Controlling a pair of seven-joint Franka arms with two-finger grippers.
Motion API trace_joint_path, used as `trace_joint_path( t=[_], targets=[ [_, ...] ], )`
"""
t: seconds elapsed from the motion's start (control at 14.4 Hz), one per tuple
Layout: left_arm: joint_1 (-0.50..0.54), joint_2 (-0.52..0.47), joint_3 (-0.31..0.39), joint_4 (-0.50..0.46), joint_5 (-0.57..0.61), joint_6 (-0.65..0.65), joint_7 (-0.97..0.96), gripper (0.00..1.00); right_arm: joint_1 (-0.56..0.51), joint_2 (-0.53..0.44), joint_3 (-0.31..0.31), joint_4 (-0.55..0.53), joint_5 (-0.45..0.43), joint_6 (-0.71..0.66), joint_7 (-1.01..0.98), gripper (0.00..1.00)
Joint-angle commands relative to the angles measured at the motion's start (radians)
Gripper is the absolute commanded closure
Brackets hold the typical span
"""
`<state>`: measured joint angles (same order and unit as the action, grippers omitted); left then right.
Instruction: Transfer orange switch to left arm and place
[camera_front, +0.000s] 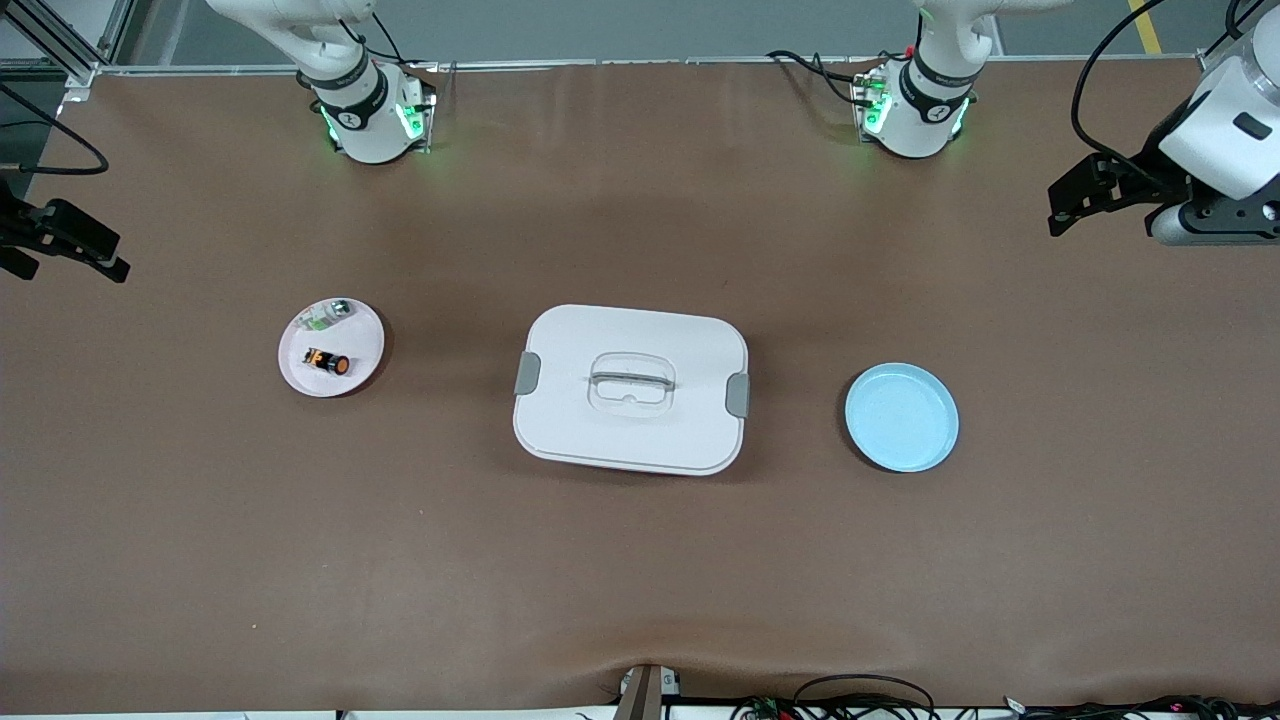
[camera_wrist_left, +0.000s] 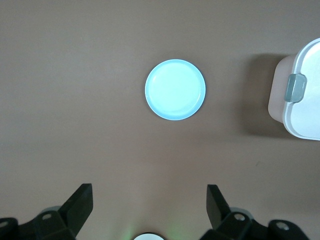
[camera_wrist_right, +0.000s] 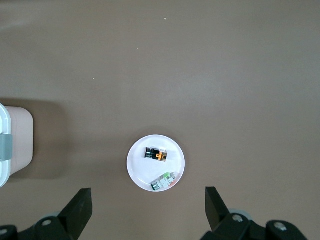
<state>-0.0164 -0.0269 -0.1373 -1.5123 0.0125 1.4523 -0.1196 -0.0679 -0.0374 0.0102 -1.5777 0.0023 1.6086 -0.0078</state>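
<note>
The switch (camera_front: 328, 362) is lying on its side on a white plate (camera_front: 362, 338) toward the right arm's end of the worktop (camera_front: 640, 560), its orange end facing the front camera. A small green-white-silver part (camera_front: 330, 315) is sharing that plate, sitting farther from the front camera than the switch and apart from it.

The box (camera_front: 632, 388) is sitting closed in the middle of the worktop, between the white plate and a blue plate (camera_front: 901, 417), well apart from both. The blue plate is lying toward the left arm's end.

The right gripper (camera_wrist_right: 148, 212) is hanging high over its end of the worktop with its fingers (camera_wrist_right: 80, 210) standing wide apart and holding nothing; its wrist view is looking down on the white plate and a corner of the box.

The left gripper (camera_wrist_left: 149, 210) is hanging high over the other end, fingers (camera_wrist_left: 216, 204) likewise spread wide and gripping nothing, with the blue plate and an edge of the box showing below it.
</note>
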Motion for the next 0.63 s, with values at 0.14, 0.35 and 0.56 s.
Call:
trace_joint_path(
  t=[0.14,0.35,0.56],
  targets=[
    [0.003,0.001,0.001,0.009,-0.008,-0.01,0.02,0.0,-0.009,-0.01,0.014,0.004,0.013,-0.015,-0.011,0.0],
    [0.0,0.001,0.001,0.01,-0.009,-0.01,0.002,0.0,-0.009,-0.009,0.016,0.004,0.015,-0.019,-0.009,0.0],
    [0.003,0.007,-0.002,0.018,-0.012,-0.012,0.0,0.0,-0.012,-0.003,0.014,0.002,0.016,-0.015,-0.008,0.0]
  ],
)
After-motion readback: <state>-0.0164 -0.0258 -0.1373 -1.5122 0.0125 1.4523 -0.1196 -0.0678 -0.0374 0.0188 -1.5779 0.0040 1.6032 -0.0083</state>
